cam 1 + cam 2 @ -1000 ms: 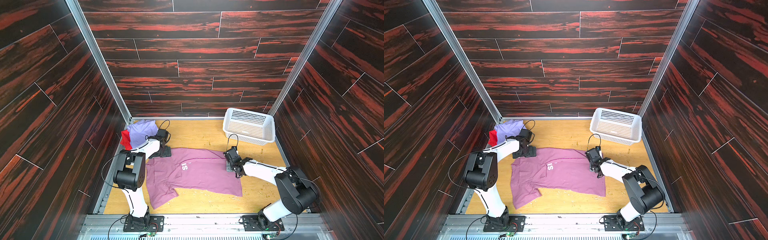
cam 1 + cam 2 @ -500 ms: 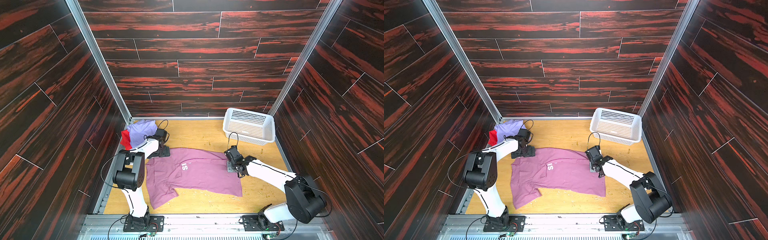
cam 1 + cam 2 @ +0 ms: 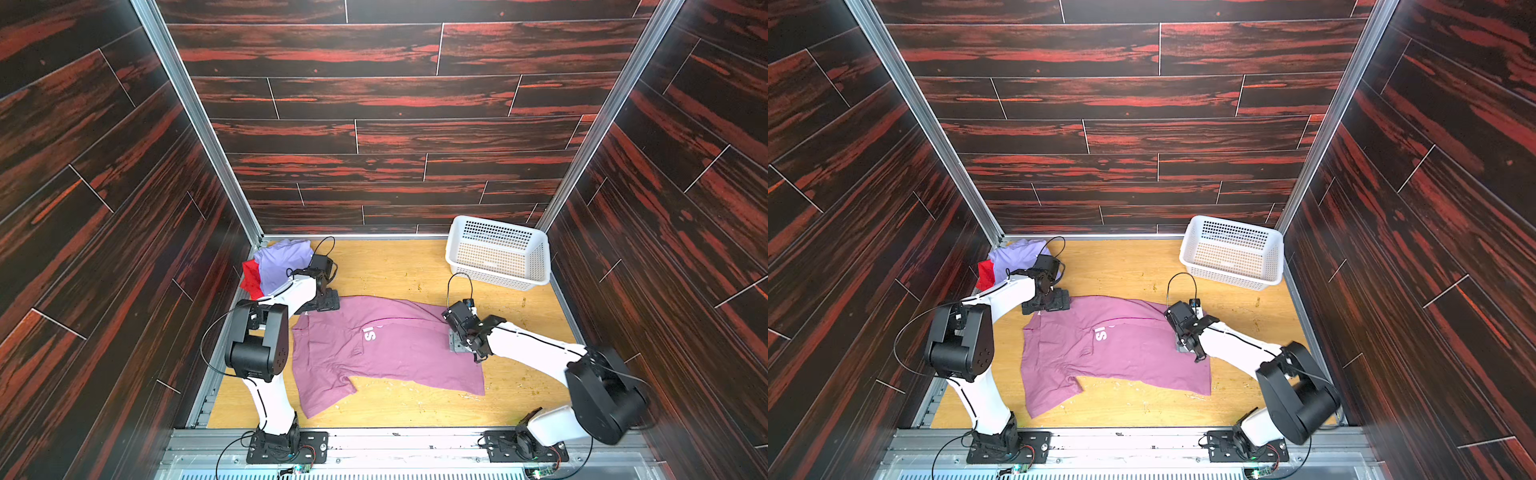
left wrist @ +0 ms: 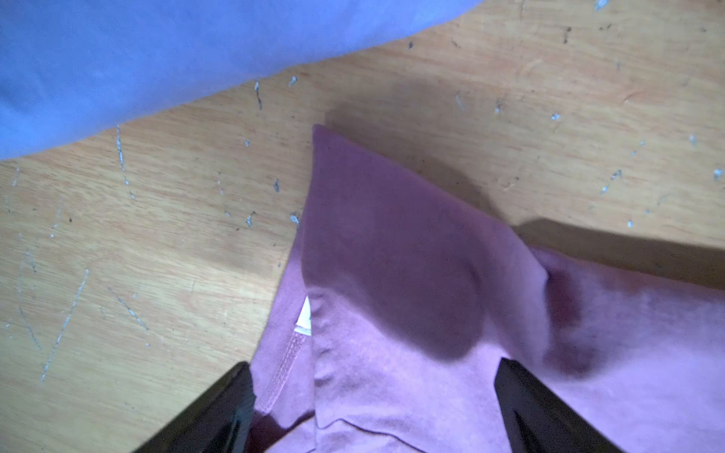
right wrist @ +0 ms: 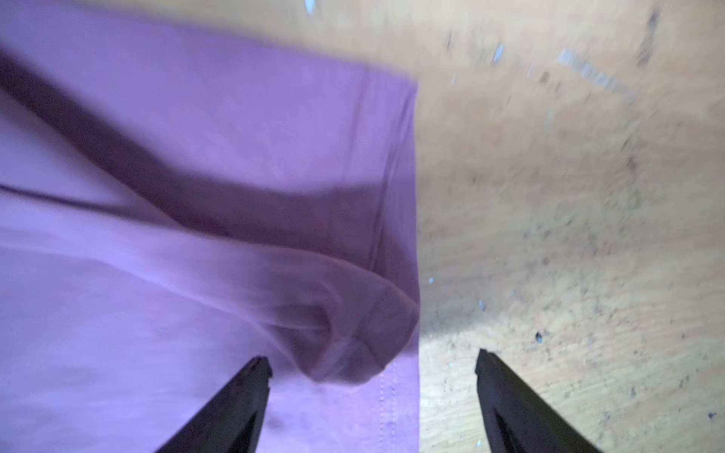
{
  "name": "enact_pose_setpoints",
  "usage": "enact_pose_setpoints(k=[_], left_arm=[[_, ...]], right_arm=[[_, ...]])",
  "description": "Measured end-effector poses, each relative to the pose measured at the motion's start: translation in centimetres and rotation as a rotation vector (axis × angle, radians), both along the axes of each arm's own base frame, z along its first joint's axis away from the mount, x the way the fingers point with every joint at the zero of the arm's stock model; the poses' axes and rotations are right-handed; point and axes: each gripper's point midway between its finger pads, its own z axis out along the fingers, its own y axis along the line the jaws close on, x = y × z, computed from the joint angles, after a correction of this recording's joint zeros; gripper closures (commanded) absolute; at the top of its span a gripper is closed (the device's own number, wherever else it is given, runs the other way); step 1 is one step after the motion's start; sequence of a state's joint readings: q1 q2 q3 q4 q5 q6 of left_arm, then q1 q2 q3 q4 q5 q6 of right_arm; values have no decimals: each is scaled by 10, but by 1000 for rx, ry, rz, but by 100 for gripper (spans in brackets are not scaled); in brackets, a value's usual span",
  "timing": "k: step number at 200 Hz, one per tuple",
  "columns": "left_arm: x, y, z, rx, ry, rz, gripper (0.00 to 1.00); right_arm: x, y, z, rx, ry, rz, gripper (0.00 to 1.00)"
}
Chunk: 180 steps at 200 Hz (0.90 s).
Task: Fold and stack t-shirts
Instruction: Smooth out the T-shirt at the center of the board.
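A pink-mauve t-shirt [image 3: 386, 345] [image 3: 1117, 349] lies spread on the wooden table, with pale lettering on its chest. My right gripper [image 3: 463, 343] [image 3: 1185, 345] stands open over its right-hand hem. In the right wrist view the fingers straddle [image 5: 372, 357] the hem edge, and a loose bunch of mauve cloth [image 5: 196, 157] lies just ahead of them. My left gripper [image 3: 328, 301] [image 3: 1054, 303] is open at the shirt's far left corner. In the left wrist view [image 4: 374, 362] folded mauve cloth [image 4: 392, 255] lies between its fingers. A lavender t-shirt [image 3: 282, 262] [image 3: 1013, 253] [image 4: 157, 59] lies over a red one [image 3: 250, 276] [image 3: 985, 272] at the back left.
A white perforated basket [image 3: 486, 279] [image 3: 1221, 276] stands tilted at the back right corner. Dark wood-look walls close the table [image 3: 395, 266] on three sides. Both arm bases sit on the metal rail along the front edge.
My right gripper has opened from shut and let go of the mauve shirt's hem, and it has moved only a little. The left arm has not moved.
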<state>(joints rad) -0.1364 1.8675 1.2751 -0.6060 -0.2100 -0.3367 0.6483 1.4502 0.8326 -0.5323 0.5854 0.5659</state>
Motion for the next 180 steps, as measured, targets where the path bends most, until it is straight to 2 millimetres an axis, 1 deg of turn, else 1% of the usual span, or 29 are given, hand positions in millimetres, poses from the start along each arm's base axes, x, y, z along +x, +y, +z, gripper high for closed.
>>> enact_pose_setpoints(k=[15, 25, 35, 42, 57, 92, 107, 119, 180], left_arm=[[0, 0, 0, -2, 0, -1, 0], [0, -1, 1, -4, -1, -2, 0], [0, -1, 2, -6, -5, -2, 0], [0, -1, 2, -7, -6, -2, 0], [1, -2, 4, -9, -10, -3, 0], [1, -2, 6, -14, -15, -4, 0], [1, -3, 6, -17, -15, -5, 0], [1, -3, 6, -19, -15, -5, 0], [1, -3, 6, -19, -14, -7, 0]], right_arm=[[16, 11, 30, 57, -88, 2, 13], [26, 17, 44, 79, -134, 1, 13], [34, 21, 51, 87, -161, -1, 13], [38, 21, 51, 85, -170, -5, 14], [43, 20, 40, 69, -153, -14, 15], [50, 8, -7, 9, -65, -62, 17], [49, 6, -21, -6, -40, -69, 18], [49, 6, -28, -11, -26, -71, 17], [60, 6, -43, 3, -18, -89, 18]])
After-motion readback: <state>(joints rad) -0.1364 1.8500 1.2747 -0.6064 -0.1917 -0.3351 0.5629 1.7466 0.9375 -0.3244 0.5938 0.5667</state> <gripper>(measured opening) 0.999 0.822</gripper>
